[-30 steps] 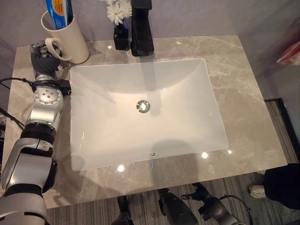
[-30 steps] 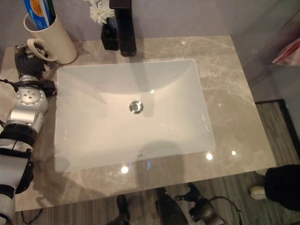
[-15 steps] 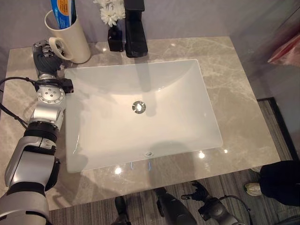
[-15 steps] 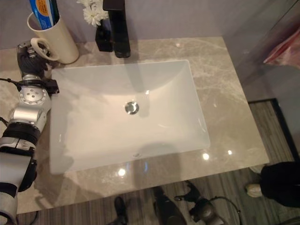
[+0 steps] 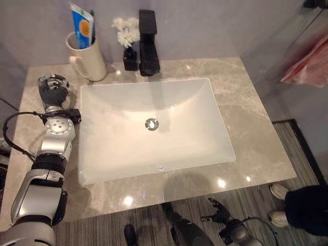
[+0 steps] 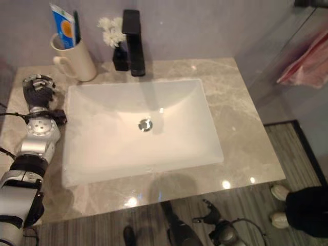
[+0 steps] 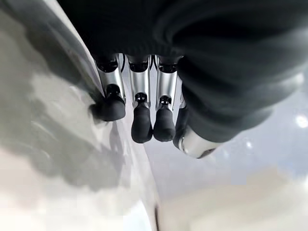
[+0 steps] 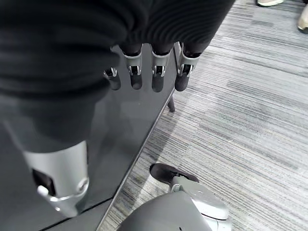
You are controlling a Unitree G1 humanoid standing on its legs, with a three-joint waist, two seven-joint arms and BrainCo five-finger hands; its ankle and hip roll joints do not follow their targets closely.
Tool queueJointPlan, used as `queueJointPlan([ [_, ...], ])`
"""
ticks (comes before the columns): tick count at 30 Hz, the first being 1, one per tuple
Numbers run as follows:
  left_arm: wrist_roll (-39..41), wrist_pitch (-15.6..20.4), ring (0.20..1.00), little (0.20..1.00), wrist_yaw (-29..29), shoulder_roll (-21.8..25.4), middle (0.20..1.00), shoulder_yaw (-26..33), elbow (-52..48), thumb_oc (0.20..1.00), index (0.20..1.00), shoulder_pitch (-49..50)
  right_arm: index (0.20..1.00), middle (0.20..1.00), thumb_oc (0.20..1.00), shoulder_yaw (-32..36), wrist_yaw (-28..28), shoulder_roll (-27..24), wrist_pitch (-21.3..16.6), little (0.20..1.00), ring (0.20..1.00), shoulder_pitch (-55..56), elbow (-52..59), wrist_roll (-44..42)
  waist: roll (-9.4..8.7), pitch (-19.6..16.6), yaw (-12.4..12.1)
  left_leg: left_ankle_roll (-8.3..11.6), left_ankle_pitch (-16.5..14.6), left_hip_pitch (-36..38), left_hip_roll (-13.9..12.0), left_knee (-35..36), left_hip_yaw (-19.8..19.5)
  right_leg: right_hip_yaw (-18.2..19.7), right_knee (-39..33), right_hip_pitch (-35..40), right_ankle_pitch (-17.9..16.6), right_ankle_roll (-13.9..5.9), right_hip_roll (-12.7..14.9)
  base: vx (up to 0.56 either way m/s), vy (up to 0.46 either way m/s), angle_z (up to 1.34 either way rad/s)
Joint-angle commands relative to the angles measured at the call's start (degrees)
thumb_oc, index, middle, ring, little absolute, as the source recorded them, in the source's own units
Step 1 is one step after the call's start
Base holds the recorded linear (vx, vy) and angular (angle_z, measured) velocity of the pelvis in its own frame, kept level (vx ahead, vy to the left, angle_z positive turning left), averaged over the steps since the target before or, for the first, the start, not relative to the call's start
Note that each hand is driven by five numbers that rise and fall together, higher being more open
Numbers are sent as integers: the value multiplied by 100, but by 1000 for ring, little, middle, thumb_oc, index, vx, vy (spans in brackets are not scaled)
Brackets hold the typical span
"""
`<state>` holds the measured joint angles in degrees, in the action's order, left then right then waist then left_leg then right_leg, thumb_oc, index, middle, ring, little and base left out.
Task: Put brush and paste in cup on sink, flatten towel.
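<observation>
A cream cup (image 5: 88,57) stands at the back left corner of the grey marble counter (image 5: 246,118). A blue and orange paste tube (image 5: 81,28) and a dark brush (image 5: 92,24) stick up out of it. My left hand (image 5: 53,89) rests on the counter left of the white sink (image 5: 154,128), a little in front of the cup and apart from its handle. Its fingers (image 7: 141,120) are relaxed and hold nothing. My right hand (image 5: 219,215) hangs low below the counter's front edge, its fingers (image 8: 158,77) loose over the striped floor. A pink cloth (image 5: 306,66) hangs at the far right.
A black faucet (image 5: 147,43) and a small black vase of white flowers (image 5: 128,41) stand behind the sink. A person's shoes (image 5: 279,190) and dark trouser leg (image 5: 307,205) are on the floor at the lower right.
The camera has shifted, so the whole scene sits lower in view. My left hand has drawn back from the cup's handle, towards me along the counter.
</observation>
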<state>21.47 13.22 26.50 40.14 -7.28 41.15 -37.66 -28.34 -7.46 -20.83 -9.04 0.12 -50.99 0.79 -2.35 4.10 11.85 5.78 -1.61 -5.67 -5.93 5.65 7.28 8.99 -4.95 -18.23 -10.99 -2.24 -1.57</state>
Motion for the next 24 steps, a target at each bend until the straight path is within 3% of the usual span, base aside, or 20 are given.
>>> queueJointPlan([
  [1,-81,322,200,200,122,16,200,226,-97,200,200,-100,1000,1000,1000,227,-79,-146,-71,1000,1000,8,-100,21,162,171,-69,-119,-408,875,483,-65,-77,-449,-5,310,178,-454,149,-41,17,32],
  [12,-218,673,200,200,-284,-534,200,1309,-2467,200,200,2316,1000,1000,1000,667,98,-112,15,1000,1000,319,-37,227,2,-266,-409,-277,-554,1259,605,-65,-426,-741,26,964,251,-482,325,-61,35,20],
  [24,-201,669,200,200,-1131,-1183,200,1685,-4119,200,200,3995,1000,1000,1000,1291,165,-80,26,1000,1000,511,205,-13,-105,-310,-629,-550,-636,1505,848,-65,-430,-747,251,1003,-4,-660,451,-100,50,2],
])
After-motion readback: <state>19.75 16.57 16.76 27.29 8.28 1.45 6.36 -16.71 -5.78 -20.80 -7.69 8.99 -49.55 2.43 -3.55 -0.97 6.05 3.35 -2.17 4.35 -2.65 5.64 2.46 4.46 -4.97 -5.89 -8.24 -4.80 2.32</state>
